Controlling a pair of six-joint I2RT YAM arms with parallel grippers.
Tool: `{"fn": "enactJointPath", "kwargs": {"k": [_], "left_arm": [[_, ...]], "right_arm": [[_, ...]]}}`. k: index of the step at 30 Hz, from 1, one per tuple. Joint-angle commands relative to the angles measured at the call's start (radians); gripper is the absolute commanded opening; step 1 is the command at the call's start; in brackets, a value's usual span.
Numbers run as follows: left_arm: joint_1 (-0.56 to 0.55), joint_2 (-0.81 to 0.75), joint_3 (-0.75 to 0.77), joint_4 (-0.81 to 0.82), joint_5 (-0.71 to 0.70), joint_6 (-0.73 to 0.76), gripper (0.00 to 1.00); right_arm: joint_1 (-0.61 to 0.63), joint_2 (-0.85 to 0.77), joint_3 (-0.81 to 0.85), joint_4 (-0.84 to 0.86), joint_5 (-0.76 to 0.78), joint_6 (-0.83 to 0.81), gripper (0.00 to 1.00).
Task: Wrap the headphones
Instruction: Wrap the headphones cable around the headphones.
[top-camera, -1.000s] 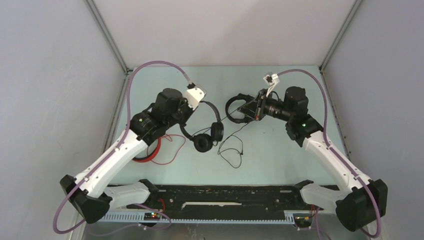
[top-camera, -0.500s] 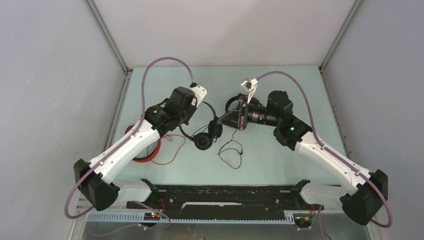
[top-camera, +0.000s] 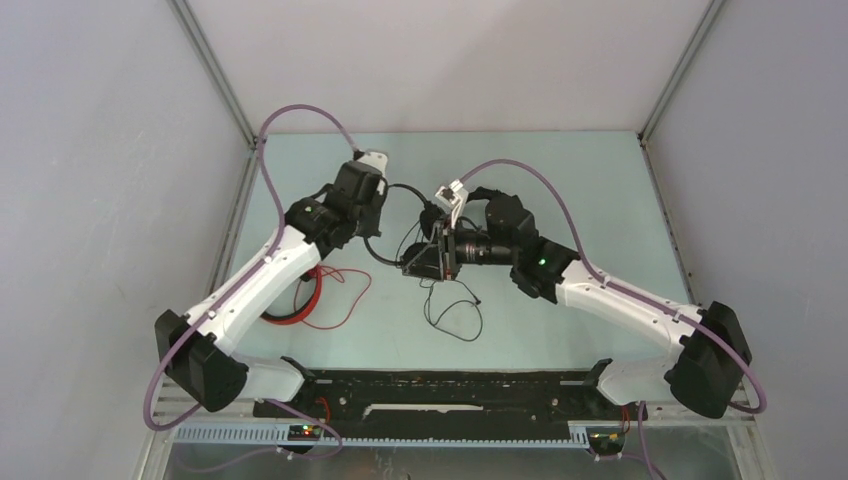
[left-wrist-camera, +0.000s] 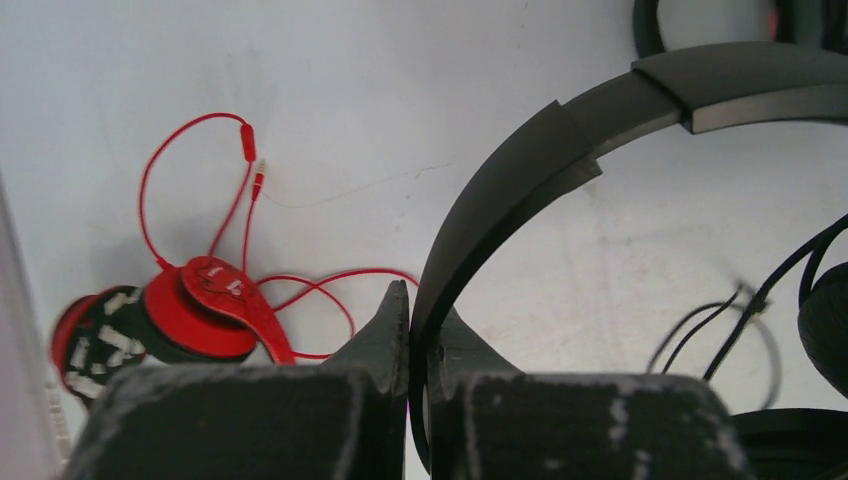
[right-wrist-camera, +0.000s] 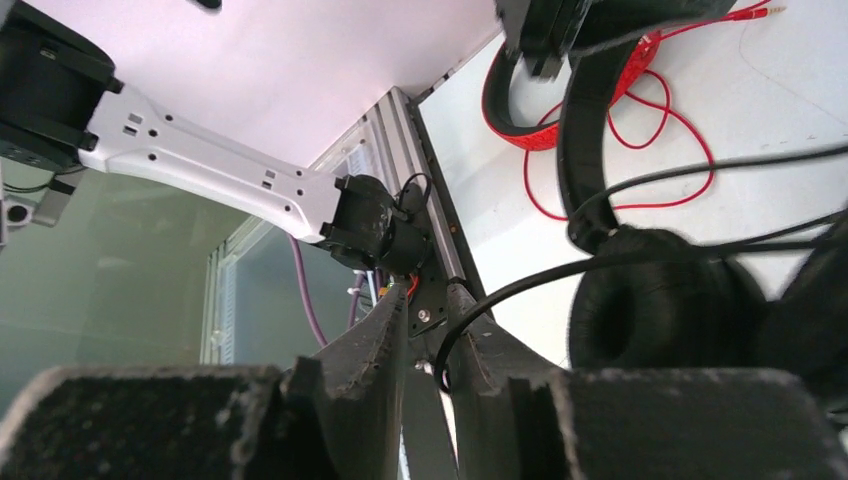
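Left end effector (left-wrist-camera: 415, 300) clamps the black headband (left-wrist-camera: 520, 170); right end effector (right-wrist-camera: 430, 300), slightly parted, straddles the cable (right-wrist-camera: 500, 290). Hold the headband steady and wind the cable snugly.

Looks like a robotics lab cell: pale green table (top-camera: 600, 200) walled by plain grey panels (top-camera: 100, 150) at 9, 12 and 3 o'clock, aluminium posts (top-camera: 213, 70) at 11 and 1, slotted cable duct (top-camera: 450, 432) at 6.
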Motion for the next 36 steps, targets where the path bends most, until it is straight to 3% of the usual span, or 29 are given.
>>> {"fn": "enactJointPath", "kwargs": {"k": [1,5,12,20,36], "left_arm": [[0.070,-0.080,0.017,0.140,0.149,-0.212,0.00],[0.086,-0.127,-0.006,0.194,0.176,-0.258,0.00],[0.104,-0.177,-0.017,0.217,0.215,-0.352,0.00],[0.107,-0.237,-0.016,0.234,0.267,-0.397,0.00],[0.109,-0.285,0.011,0.233,0.345,-0.455,0.00]], "right_arm": [[0.067,0.011,0.043,0.039,0.131,-0.136,0.24],[0.102,0.007,-0.033,0.145,0.226,-0.215,0.24],[0.210,-0.026,-0.208,0.399,0.431,-0.496,0.23],[0.244,0.007,-0.372,0.666,0.493,-0.656,0.28],[0.213,0.262,-0.438,0.952,0.496,-0.628,0.38]]}}
